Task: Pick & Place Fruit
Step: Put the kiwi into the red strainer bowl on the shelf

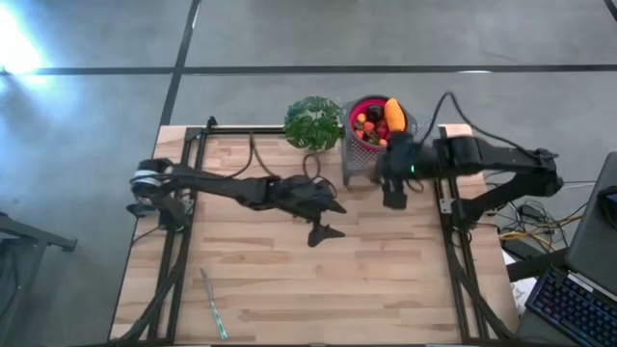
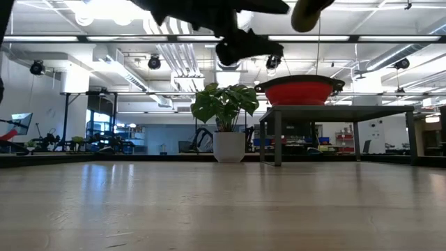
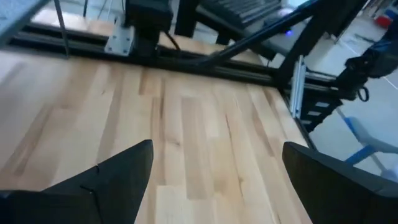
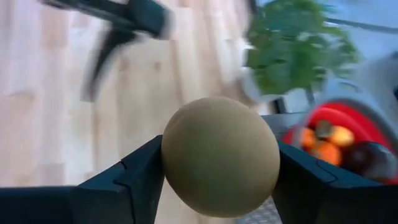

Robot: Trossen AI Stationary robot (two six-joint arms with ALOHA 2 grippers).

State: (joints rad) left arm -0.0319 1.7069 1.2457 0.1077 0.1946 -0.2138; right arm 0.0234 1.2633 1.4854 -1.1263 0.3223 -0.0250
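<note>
Right wrist view: an olive-brown kiwi [image 4: 220, 155] is clasped between the fingers of the right gripper [image 4: 217, 180], just beside the red bowl [image 4: 348, 121] of fruit [image 1: 378, 120]; the left gripper [image 1: 326, 220] is held spread and empty above the table [image 1: 289, 280]

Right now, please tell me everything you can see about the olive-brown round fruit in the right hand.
The kiwi is an olive-brown, egg-shaped toy with a smooth, matte skin, no stem or marks showing. It is gripped between the two dark fingers of the right hand, one on each side. The low view shows it lifted high above the table, close to the red bowl of other fruit.
</note>
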